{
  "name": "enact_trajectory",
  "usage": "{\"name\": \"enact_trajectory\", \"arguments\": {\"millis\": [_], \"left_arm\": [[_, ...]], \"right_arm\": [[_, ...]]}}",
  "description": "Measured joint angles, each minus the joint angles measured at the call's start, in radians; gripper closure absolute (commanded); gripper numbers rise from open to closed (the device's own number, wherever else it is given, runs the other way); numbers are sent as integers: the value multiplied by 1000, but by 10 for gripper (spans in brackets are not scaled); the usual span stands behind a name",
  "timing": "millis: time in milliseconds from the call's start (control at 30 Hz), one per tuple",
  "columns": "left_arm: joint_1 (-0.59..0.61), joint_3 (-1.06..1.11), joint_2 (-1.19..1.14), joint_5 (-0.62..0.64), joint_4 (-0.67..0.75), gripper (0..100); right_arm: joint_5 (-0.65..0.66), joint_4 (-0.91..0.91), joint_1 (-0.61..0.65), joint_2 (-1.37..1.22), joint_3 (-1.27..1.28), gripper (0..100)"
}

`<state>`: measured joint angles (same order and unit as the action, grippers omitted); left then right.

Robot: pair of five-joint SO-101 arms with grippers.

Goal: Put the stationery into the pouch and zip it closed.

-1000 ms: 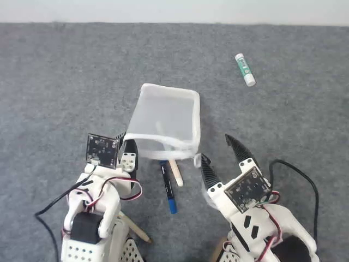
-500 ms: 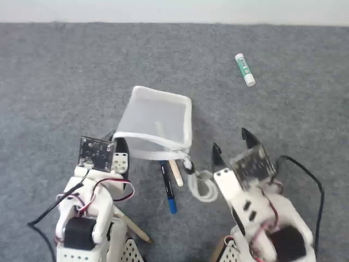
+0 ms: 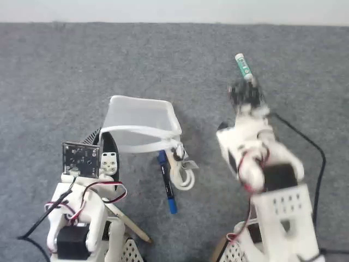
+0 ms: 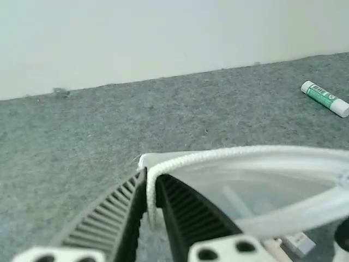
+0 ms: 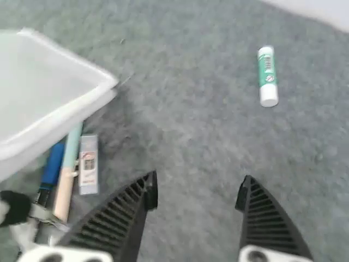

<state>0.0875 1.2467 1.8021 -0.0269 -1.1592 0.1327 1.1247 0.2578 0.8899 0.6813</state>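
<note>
Pouch (image 3: 140,115): mouth toward 6 o'clock, perhaps a pale stick (image 4: 235,201) inside (blue pen (image 3: 168,188) at the mouth); left gripper (image 4: 150,177) pinches its rim; right gripper (image 5: 199,180) spread.

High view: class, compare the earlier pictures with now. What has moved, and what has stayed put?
The right pincer, open, swung away from the pouch up to the glue stick. The left pincer, shut on the pouch rim, dragged it leftward. The blue pen and glue stick stayed put.
</note>
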Motion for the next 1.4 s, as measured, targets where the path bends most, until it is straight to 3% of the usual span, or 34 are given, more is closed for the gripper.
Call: {"name": "enact_trajectory", "arguments": {"millis": [567,833,1400], "left_arm": [[12,-6,0,-26,0,991],[12,-6,0,-26,0,991],[12,-6,0,-26,0,990]], "right_arm": [[52,28,-164,-965,-819,772],[89,28,-172,-1404,-1195,772],[91,28,-247,-2001,-1792,772]]}}
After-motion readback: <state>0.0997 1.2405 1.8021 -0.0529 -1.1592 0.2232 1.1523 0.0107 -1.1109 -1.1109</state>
